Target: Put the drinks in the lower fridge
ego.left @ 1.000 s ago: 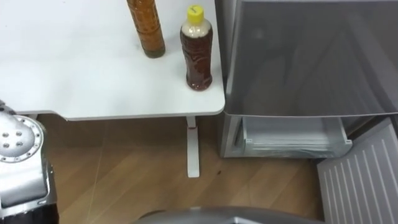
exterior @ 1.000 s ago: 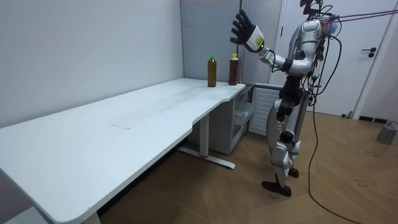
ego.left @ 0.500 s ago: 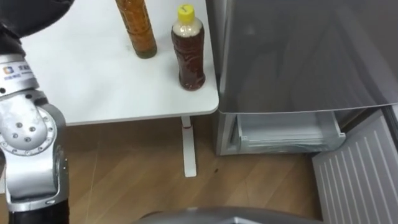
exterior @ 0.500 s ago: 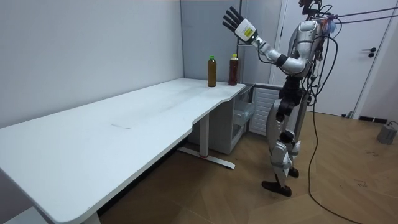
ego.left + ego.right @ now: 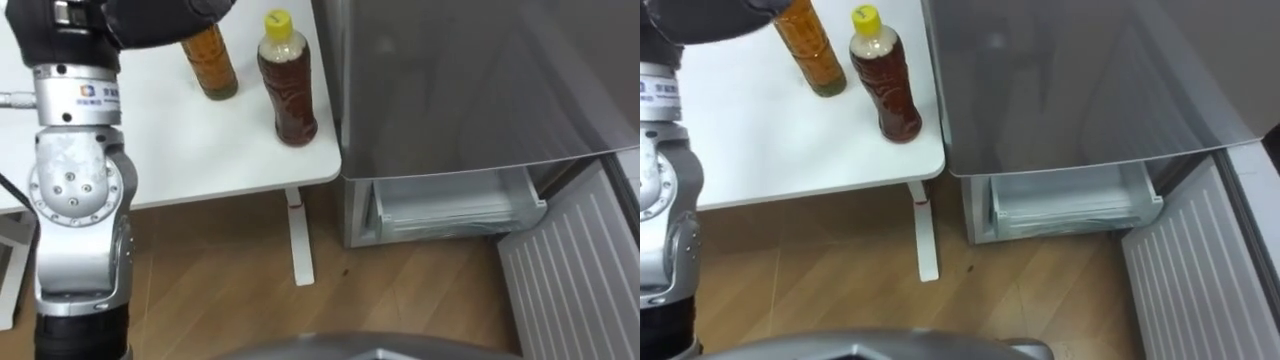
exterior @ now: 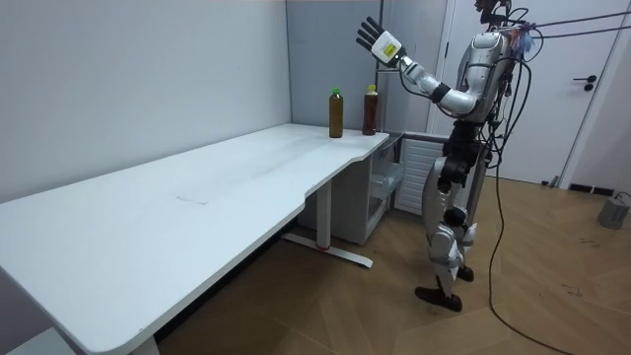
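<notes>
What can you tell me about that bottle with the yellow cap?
The clear plastic bottle with a yellow screw cap is filled nearly to the neck with dark brown drink. It stands upright and closed near the corner of the white table, close to the grey fridge and apart from the amber bottle. Only the table touches it.

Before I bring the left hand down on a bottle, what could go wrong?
1. The left hand is open above the green-capped bottle and the yellow-capped bottle, which stand close together; grasping one could knock over the other.
2. Both stand near the table's corner, so a tipped bottle might roll off.
3. The lower fridge door stands open beside the drawer; a step there could bump it.
</notes>
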